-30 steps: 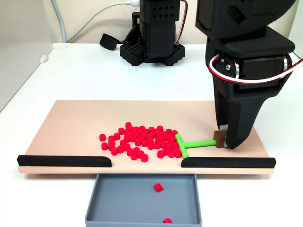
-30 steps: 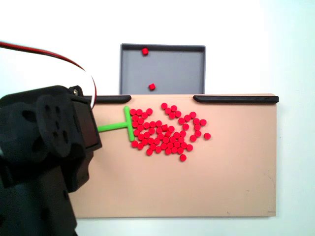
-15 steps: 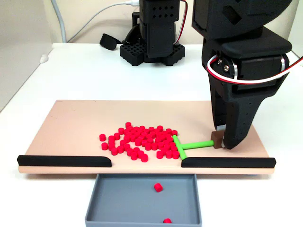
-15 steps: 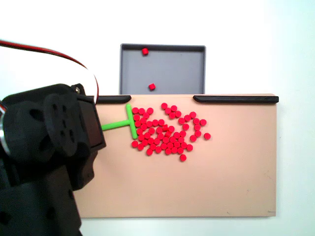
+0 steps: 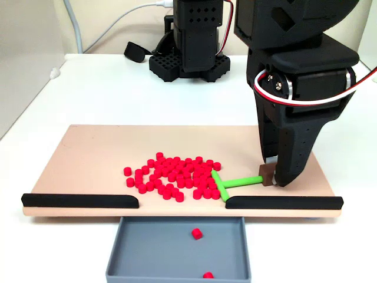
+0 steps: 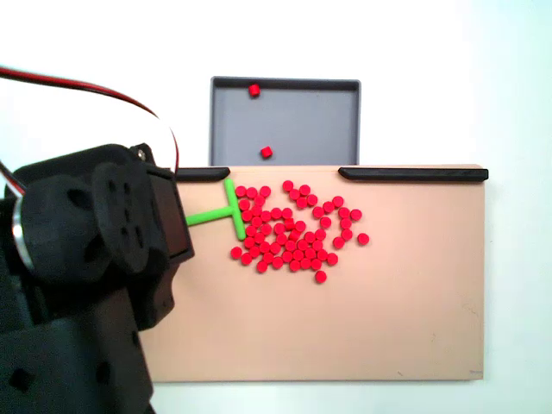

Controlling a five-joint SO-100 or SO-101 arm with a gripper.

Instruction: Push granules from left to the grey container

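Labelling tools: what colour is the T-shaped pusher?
Bright green T-shaped pusher, clearest in the fixed view from above.

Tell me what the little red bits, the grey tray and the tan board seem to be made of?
The red bits look like matte plastic pellets, uniform in shape and colour. The grey tray looks like moulded plastic with smooth thin walls. The tan board has a flat, dull surface, perhaps painted wood or plastic; I can't tell.

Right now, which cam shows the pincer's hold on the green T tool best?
The front-facing fixed view: the pincer grips the block at the end of the green T tool. In the top-down fixed view the arm hides that end.
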